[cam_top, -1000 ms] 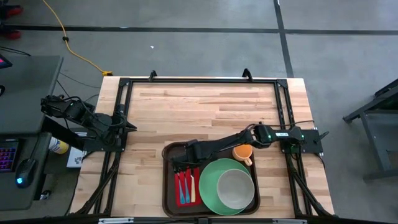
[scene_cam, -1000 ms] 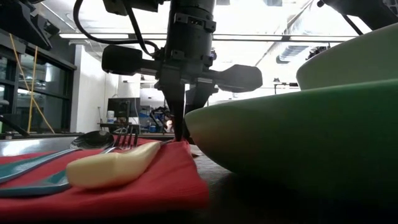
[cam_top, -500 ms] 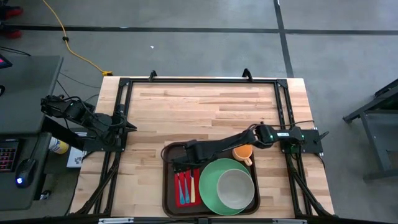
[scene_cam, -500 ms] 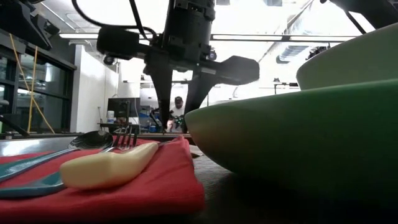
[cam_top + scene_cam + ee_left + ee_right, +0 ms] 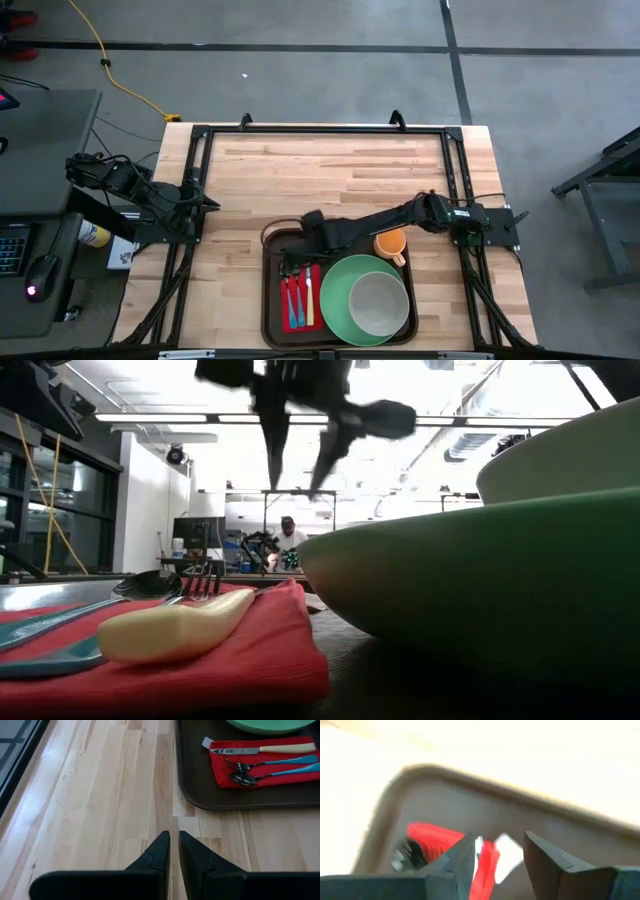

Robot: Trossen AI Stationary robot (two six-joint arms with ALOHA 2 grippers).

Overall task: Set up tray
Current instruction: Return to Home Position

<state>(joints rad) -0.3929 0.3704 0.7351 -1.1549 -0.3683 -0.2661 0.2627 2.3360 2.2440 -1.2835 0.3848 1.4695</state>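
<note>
Jaws on the right gripper (image 5: pixel 294 485) are partly open with nothing in them. It hangs above the tray's (image 5: pixel 272 320) far left corner, over the red napkin (image 5: pixel 300 298), with the arm stretched low across the orange mug (image 5: pixel 390 243). The tray sits at the table's near edge. The left gripper (image 5: pixel 173 834) is pinched together, its arm folded well left of the tray.

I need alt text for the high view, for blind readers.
A brown tray on a table holds a red napkin with cutlery, a green plate with a bowl, and an orange cup. The open right gripper hovers above the napkin; the left gripper waits at the table's left edge.
</note>
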